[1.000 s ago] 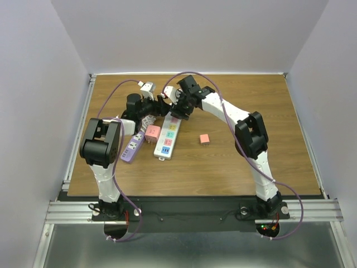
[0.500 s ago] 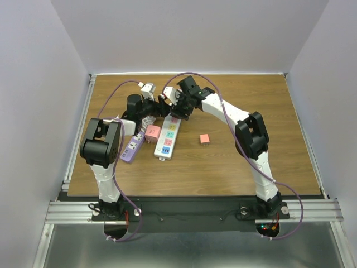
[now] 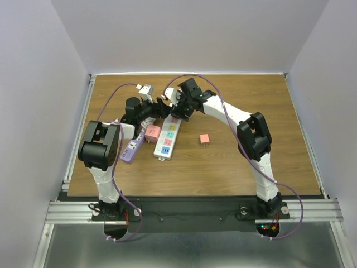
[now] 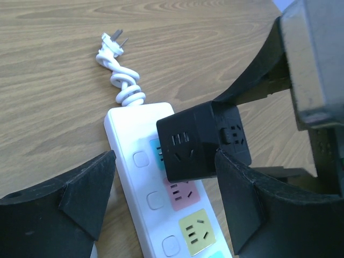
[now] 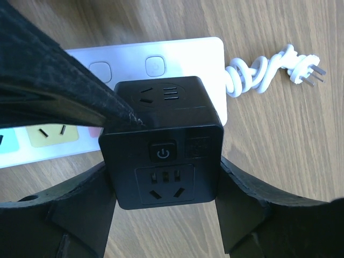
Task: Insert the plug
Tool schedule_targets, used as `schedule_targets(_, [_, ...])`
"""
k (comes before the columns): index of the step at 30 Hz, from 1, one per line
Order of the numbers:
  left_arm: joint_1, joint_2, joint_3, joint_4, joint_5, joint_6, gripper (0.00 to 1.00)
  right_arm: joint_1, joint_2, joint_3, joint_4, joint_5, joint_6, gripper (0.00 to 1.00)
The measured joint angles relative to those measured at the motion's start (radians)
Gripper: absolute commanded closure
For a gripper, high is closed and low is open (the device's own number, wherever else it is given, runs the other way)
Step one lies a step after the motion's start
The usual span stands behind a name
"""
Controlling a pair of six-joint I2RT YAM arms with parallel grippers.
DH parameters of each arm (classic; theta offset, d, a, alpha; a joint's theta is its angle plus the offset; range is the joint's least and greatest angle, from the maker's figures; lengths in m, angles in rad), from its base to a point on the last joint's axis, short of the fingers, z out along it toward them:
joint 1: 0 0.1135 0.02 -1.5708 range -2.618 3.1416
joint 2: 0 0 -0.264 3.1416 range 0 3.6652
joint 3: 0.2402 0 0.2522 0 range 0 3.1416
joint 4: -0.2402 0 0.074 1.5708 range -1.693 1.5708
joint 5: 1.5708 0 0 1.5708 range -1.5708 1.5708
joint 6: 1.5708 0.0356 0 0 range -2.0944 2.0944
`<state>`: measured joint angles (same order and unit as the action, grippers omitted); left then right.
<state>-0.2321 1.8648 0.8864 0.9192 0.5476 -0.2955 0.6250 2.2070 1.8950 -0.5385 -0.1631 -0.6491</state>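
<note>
**Right hand holds the black cube over the strip's cord-end socket**

Right hand (image 5: pixel 164 180) is clamped on the black cube plug (image 5: pixel 161 145), one finger on each of two opposite side faces. The cube's power-button face is turned up toward the wrist camera. The cube sits over the white power strip (image 4: pixel 129 129) at the end where the coiled white cord (image 4: pixel 124 86) leaves it. It covers most of the teal socket (image 4: pixel 155 148) and overlaps the edge of the pink socket (image 4: pixel 183 193) next along. The underside is hidden, so I cannot tell whether the prongs have entered the slots.

Seen from above, the strip's long axis runs from the two hands back toward the near edge of the desk (image 3: pixel 251 162). The sockets face up, so the socket lies directly beneath the right hand. By my judgement, the coming move is a straight push down. The cube's edges need to be square to the strip's length, and in the left wrist view it looks slightly skewed.

Left hand (image 4: pixel 164 209) is spread wide and holds nothing. It hangs beside the strip's far end, just to the left of the cube. It is about as close as the right hand and well placed to steady the strip body during the push.
</note>
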Motion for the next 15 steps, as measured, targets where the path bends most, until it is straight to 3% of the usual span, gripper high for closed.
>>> schedule_targets(15, [-0.003,-0.019,-0.023,0.087,0.059,-0.044,0.14,0.014,-0.058,-0.079,0.086,0.0,0.033,0.18])
